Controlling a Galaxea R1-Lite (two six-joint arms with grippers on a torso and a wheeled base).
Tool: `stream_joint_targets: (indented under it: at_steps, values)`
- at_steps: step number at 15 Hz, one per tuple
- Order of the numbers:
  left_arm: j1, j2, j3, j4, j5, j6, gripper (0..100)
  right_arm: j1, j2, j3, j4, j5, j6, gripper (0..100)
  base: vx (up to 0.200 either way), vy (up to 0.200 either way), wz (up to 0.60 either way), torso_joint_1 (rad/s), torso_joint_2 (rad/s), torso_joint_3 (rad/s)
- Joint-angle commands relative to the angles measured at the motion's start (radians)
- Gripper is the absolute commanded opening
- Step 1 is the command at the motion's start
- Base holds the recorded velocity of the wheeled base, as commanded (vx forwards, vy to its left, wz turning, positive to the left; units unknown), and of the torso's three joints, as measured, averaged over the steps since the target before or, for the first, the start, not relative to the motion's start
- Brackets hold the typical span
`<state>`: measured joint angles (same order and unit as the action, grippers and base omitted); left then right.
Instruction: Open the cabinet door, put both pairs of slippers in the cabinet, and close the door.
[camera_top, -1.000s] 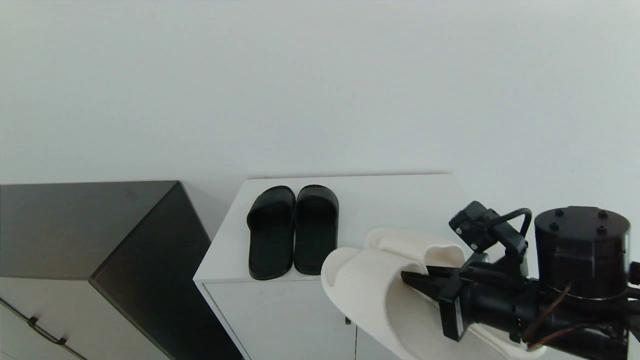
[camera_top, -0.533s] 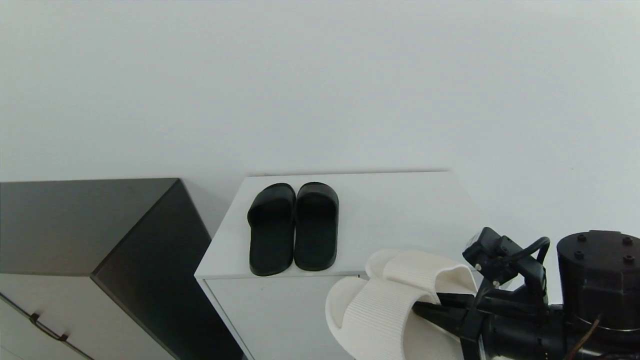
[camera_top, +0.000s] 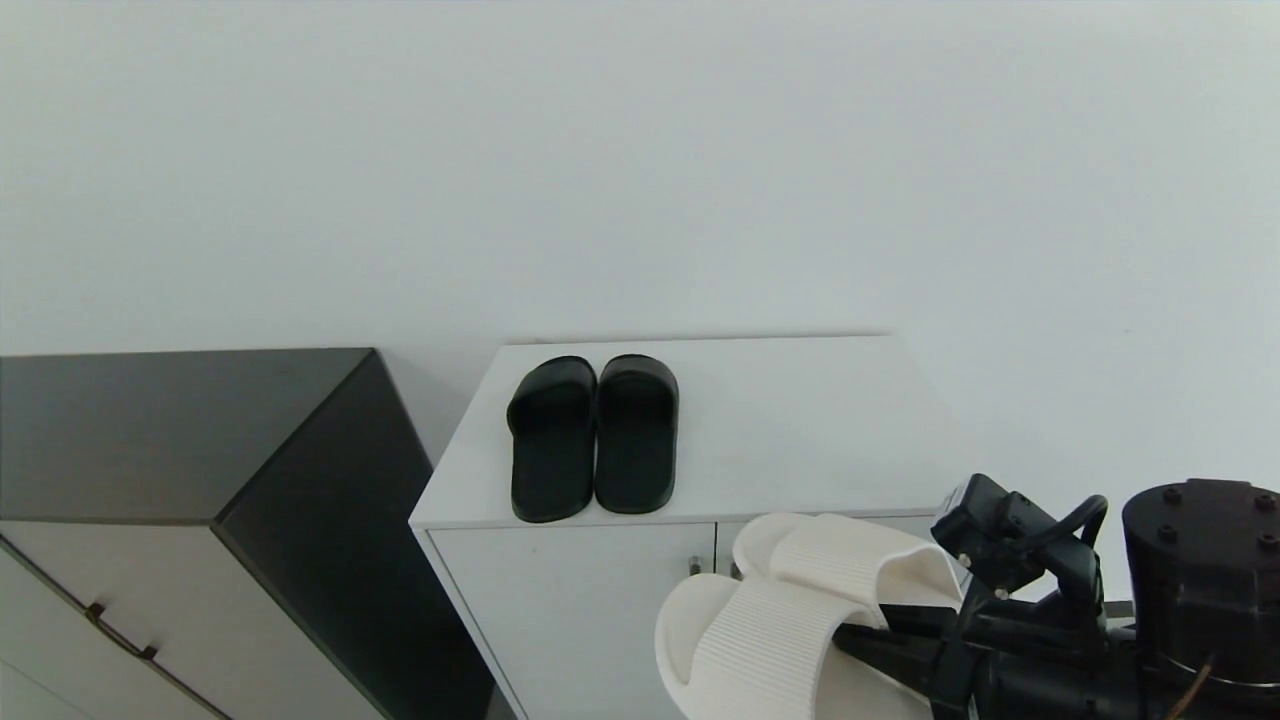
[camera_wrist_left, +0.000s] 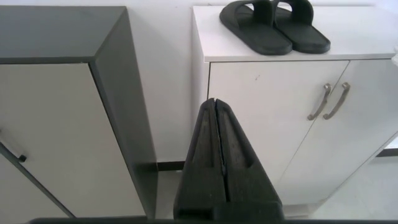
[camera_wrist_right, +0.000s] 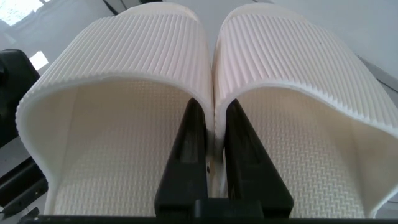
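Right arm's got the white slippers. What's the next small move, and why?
Probably open the left gripper and move it toward the door handles: the white cabinet doors look closed, and the right gripper is shut on the white slippers.

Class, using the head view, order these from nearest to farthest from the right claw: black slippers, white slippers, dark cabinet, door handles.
1. white slippers, gripped by the right claw.
2. door handles, on the white cabinet front.
3. black slippers, on that cabinet's top.
4. dark cabinet, far left.
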<state>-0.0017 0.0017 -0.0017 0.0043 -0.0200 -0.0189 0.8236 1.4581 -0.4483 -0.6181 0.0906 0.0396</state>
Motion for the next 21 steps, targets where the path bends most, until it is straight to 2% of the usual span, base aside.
stream_joint_targets:
  at_steps: [1, 5, 8, 11, 12, 13, 21]
  values:
    - [0.000, 0.000, 0.000, 0.000, 0.000, -0.001, 0, 0.011, 0.004, 0.002, 0.000, 0.001, 0.000, 0, 0.000, 0.000, 0.00, 0.000, 0.00, 0.000]
    - [0.000, 0.000, 0.000, 0.000, 0.000, -0.001, 0, 0.012, 0.001, 0.011, 0.000, 0.023, 0.000, 0, 0.000, 0.000, 0.00, -0.018, 0.03, 0.021]
    - [0.000, 0.000, 0.000, 0.000, 0.000, -0.001, 0, 0.042, -0.031, 0.030, 0.000, 0.043, -0.001, 0, 0.000, 0.000, 0.00, -0.150, 0.35, 0.194]
    - [0.000, 0.000, 0.000, 0.000, 0.000, -0.001, 0, 0.075, -0.079, 0.054, 0.001, 0.054, -0.009, 0, 0.000, 0.000, 0.00, -0.186, 0.44, 0.243]
    - [0.000, 0.000, 0.000, 0.000, 0.000, -0.001, 0, 0.081, -0.096, 0.082, 0.001, 0.110, -0.009, 0, 0.000, 0.000, 0.00, -0.212, 0.53, 0.295]
    - [0.000, 0.000, 0.000, 0.000, 0.000, -0.001, 0, 0.092, -0.094, 0.094, 0.001, 0.121, -0.012, 0, 0.000, 0.000, 0.00, -0.242, 0.55, 0.310]
    - [0.000, 0.000, 0.000, -0.001, 0.003, -0.001, 0, 0.094, -0.053, 0.100, 0.001, 0.124, -0.024, 0, 0.000, 0.000, 0.00, -0.221, 0.54, 0.319]
